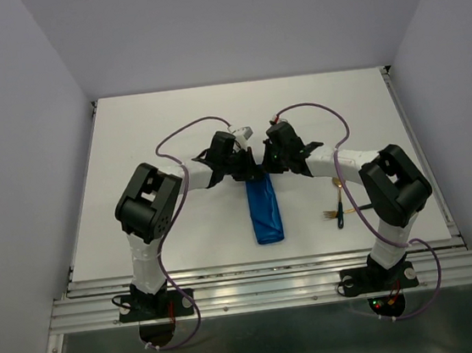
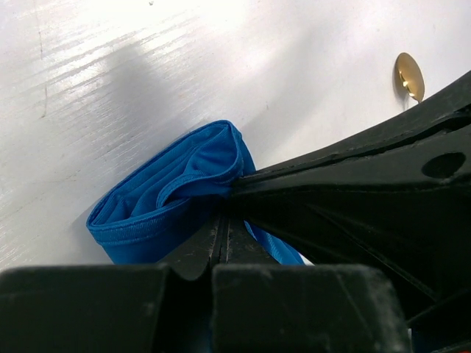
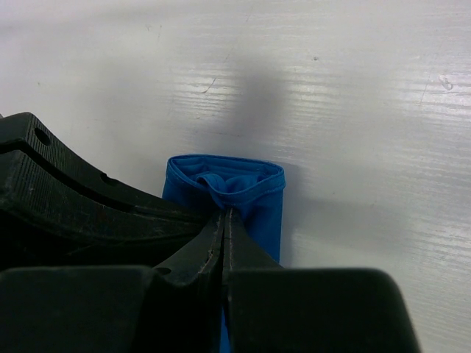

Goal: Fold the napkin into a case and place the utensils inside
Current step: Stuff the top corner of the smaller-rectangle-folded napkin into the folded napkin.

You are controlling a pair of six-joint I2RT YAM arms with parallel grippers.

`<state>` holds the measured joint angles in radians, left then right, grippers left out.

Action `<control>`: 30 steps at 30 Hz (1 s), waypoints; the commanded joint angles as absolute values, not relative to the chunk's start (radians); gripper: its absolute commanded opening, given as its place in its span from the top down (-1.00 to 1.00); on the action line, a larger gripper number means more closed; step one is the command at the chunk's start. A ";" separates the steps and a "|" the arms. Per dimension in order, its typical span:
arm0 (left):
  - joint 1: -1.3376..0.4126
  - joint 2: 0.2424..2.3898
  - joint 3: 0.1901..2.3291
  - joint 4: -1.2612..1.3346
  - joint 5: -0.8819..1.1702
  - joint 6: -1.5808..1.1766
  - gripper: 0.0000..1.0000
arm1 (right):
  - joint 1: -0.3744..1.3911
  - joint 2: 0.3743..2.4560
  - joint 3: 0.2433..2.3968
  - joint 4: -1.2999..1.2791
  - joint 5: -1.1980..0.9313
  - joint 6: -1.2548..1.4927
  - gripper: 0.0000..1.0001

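Observation:
The blue napkin is folded into a narrow case lying lengthwise mid-table. Both grippers meet at its far, open end. My left gripper is shut, pinching one layer of the cloth's mouth; its jaws are closed tight. My right gripper is also shut, pinching the puckered near edge of the mouth at its tips. The spoon and the fork lie crossed on the table right of the case, beside the right arm. The spoon's gold head shows in the left wrist view.
The white table ends in a metal rail at the near side. Purple cables loop over both arms. The right gripper's black fingers cross the left wrist view, and the left's cross the right wrist view.

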<state>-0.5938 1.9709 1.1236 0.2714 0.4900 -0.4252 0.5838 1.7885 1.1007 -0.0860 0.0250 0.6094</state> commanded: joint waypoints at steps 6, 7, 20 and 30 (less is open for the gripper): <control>-0.592 1.967 1.092 0.403 0.474 -0.486 1.00 | 0.592 1.792 1.143 -0.074 0.008 0.630 0.98; -0.592 1.971 1.094 0.422 0.474 -0.492 1.00 | 0.592 1.792 1.141 -0.072 0.009 0.630 0.98; -0.592 1.934 1.095 0.394 0.476 -0.495 1.00 | 0.592 1.796 1.129 -0.074 0.041 0.652 0.98; -0.586 1.812 1.117 0.213 0.470 -0.411 1.00 | 0.592 1.801 1.134 -0.075 0.045 0.640 0.98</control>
